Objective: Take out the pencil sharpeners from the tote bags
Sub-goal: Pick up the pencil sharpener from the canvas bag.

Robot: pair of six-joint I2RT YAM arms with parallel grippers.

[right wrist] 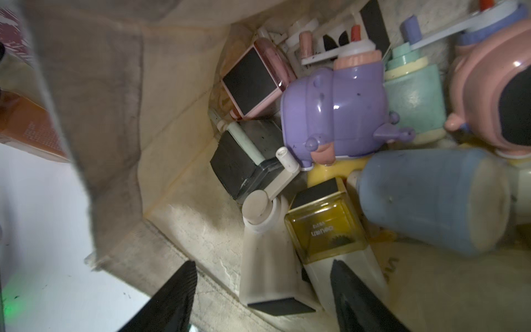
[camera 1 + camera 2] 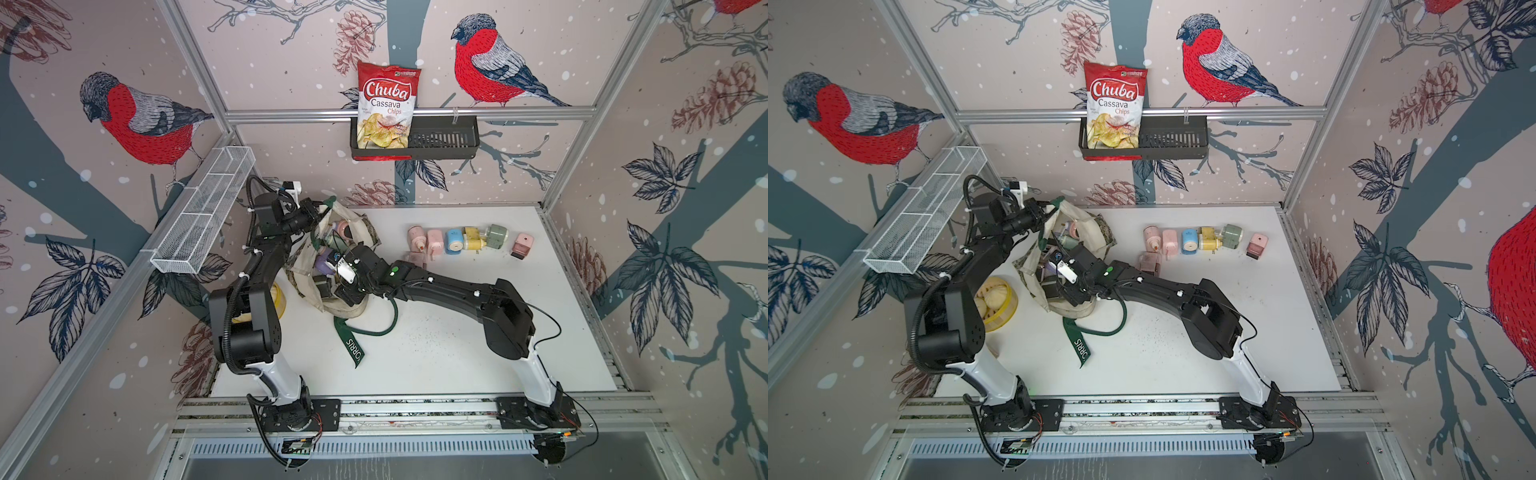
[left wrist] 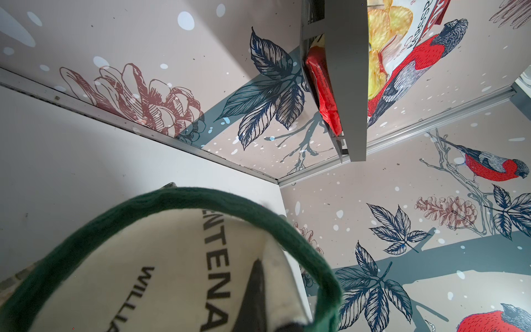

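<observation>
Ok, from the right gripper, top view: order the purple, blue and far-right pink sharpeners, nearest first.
1. Purple sharpener: in the bag, beside the right gripper.
2. Blue sharpener: mid-row on the table.
3. Far-right pink sharpener: row's end.

both top views bright and even, diffuse light from above, soft faint shadows under the arms (image 2: pixel 436 286) on the white table (image 2: pixel 457 353). wide-angle stretch toward the edges. left wrist view bright; walls (image 3: pixel 143 43) sharp, green handle (image 3: pixel 172 198) up close soft. right wrist view dim and murky inside the tote bag (image 1: pixel 115 100), glare spots on purple sharpener (image 1: pixel 336 109), right gripper (image 1: pixel 263 263) fingers (image 1: pixel 178 293) blurred, table patch blown out.
</observation>
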